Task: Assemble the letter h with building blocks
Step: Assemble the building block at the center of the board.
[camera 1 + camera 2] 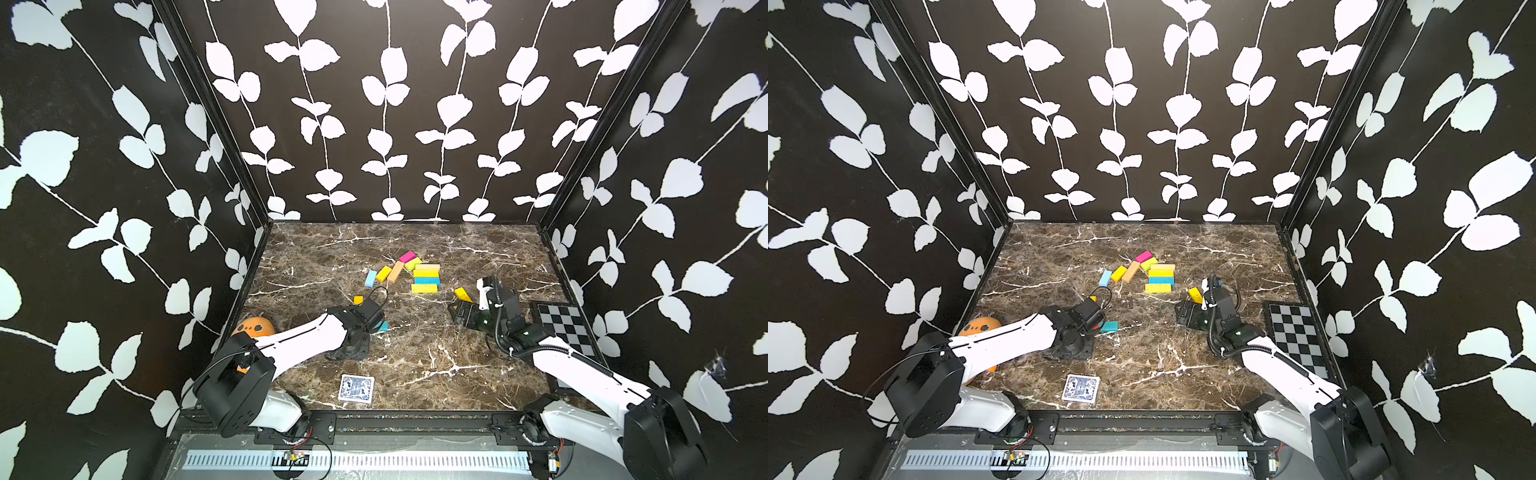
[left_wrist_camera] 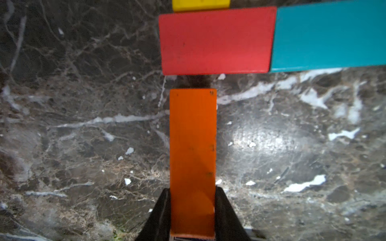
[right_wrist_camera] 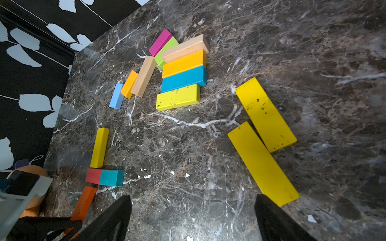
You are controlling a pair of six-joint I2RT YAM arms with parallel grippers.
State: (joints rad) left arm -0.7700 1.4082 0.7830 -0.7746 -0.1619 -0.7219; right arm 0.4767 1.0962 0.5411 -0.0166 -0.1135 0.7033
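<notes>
In the left wrist view my left gripper (image 2: 193,188) is shut on an orange block (image 2: 192,146), held lengthwise just above the marble. A small gap separates its far end from a red block (image 2: 217,40). That red block lies end to end with a teal block (image 2: 330,37), and a yellow block (image 2: 200,5) sits beyond it. The right wrist view shows the same yellow (image 3: 99,147), red (image 3: 93,176), teal (image 3: 111,177) and orange (image 3: 83,205) group. My right gripper (image 3: 193,197) hangs open and holds nothing, beside two flat yellow blocks (image 3: 265,113). Loose blocks (image 1: 415,272) lie mid-table.
A blue-patterned card deck (image 1: 356,388) lies near the front edge. A checkerboard (image 1: 565,328) sits at the right wall, under the right arm. An orange plush (image 1: 253,327) rests by the left wall behind the left arm. Patterned walls enclose three sides.
</notes>
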